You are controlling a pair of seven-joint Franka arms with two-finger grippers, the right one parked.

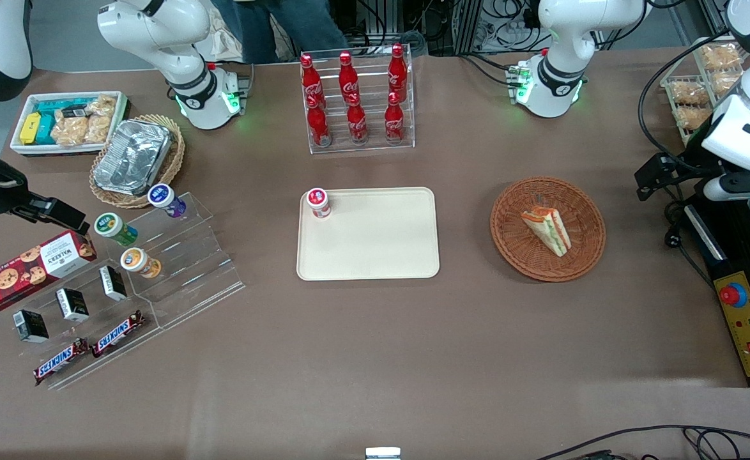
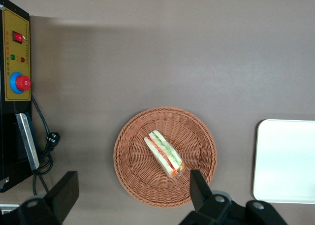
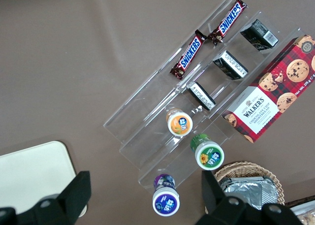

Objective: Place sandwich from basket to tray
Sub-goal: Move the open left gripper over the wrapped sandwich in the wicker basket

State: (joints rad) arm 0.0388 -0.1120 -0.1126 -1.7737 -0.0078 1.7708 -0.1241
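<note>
A clear rack of six red cola bottles stands on the brown counter. Toward the parked arm's end, a stepped clear display carries three small yogurt cups, dark little boxes and two Snickers bars, with a red Walkers cookie box beside it. Farther from the front camera sit a tan wicker basket holding a foil container and a white snack bin.
</note>
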